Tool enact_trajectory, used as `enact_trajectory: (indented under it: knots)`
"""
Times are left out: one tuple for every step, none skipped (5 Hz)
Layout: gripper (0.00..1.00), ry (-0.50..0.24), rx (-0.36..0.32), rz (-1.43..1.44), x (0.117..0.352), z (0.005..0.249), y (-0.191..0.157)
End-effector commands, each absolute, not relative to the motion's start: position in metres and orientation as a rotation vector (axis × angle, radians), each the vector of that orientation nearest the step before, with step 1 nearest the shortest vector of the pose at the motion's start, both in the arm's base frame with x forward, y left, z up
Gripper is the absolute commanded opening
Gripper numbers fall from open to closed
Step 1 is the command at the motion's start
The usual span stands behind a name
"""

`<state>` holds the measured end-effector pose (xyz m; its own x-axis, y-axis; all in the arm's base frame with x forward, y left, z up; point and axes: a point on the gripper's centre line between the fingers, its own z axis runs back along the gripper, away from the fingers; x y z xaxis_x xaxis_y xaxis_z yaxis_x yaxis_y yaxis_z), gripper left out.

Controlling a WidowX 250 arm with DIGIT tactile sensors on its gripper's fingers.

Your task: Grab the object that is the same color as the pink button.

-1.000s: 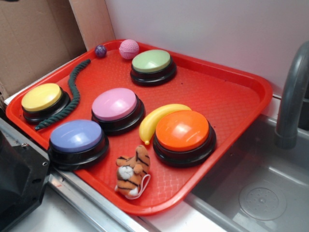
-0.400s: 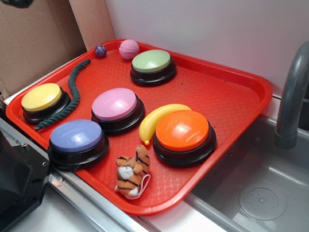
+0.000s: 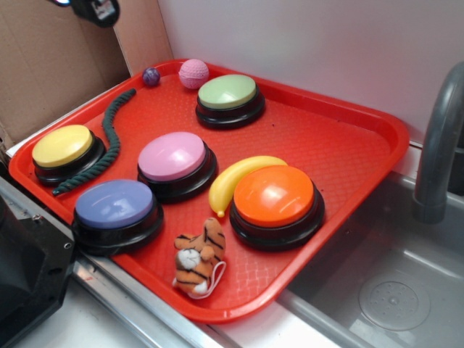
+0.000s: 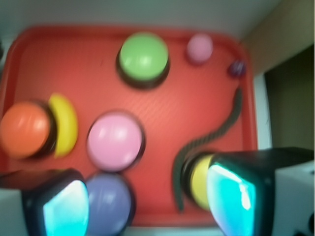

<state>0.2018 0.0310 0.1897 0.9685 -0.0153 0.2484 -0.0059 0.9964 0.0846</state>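
the gripper [image 4: 147,204] hangs high above the red tray [image 3: 341,138], fingers spread apart and holding nothing. the pink ball [image 3: 193,73] sits in the tray's far corner, beyond the pink button [image 3: 172,156].

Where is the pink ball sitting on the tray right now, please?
In the exterior view, the pink ball sits at the tray's far corner, between the purple ball and green button.
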Motion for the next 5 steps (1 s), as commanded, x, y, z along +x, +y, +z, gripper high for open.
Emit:
enact_trajectory:
  knots:
    - [1.00,-0.423,0.139,0.071,0.264,0.164,0.086]
    - [1.00,-0.441,0.134,0.124,0.291,0.142,0.115]
    - [1.00,-0.448,0.130,0.144,0.307,0.118,0.133]
    - [1.00,-0.406,0.133,0.144,0.323,0.097,0.145]
    - [1.00,-0.404,0.101,0.134,0.335,0.078,0.155]
